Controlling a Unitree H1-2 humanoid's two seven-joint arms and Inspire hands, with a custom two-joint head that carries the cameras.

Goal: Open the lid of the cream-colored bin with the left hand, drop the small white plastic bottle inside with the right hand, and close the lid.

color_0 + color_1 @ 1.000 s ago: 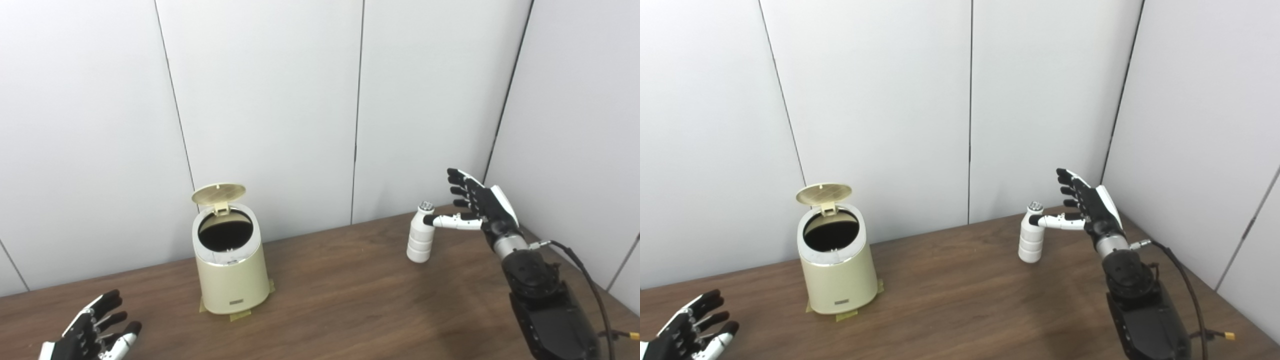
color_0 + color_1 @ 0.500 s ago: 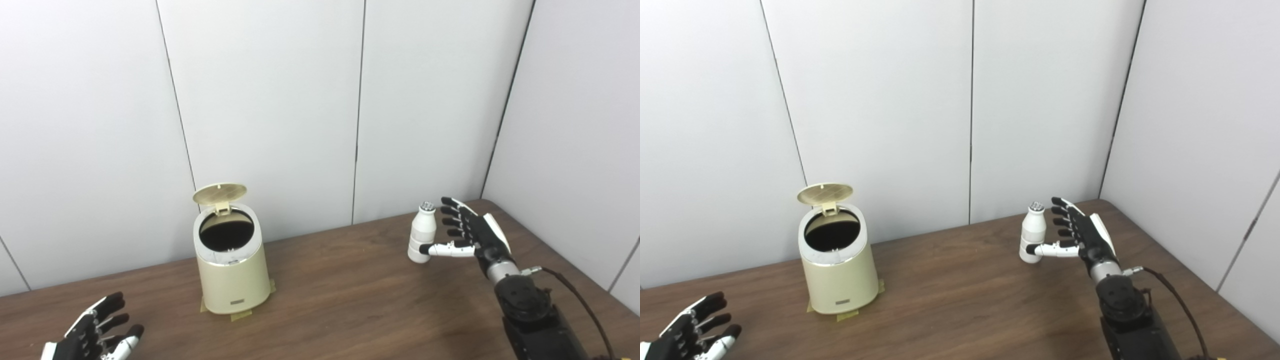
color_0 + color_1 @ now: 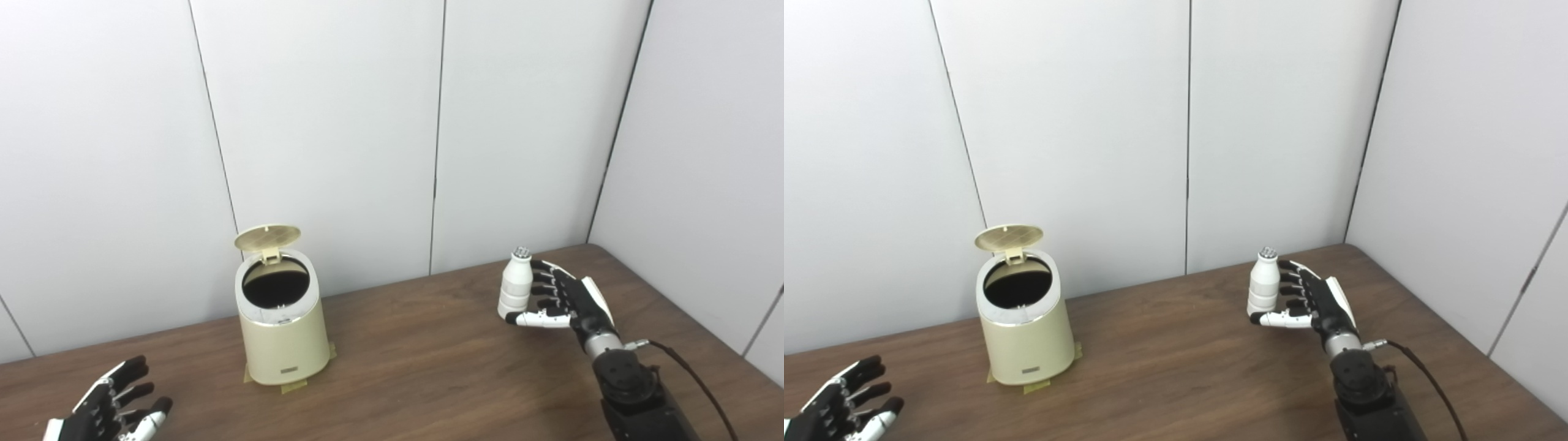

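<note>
Bare table (image 3: 416,361) between open bin (image 3: 282,331) and bottle (image 3: 516,283)

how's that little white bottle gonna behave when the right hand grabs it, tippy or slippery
The white bottle stands upright, tall and narrow, so a sideways nudge from the closing right hand would probably tip it. Its round body would likely roll once down. The ridged lower sides may help grip, though the plastic looks smooth. It appears small and probably light.

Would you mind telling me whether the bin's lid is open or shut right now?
Open. The lid stands tipped back on its hinge above the cream bin, and the dark round opening shows.
</note>
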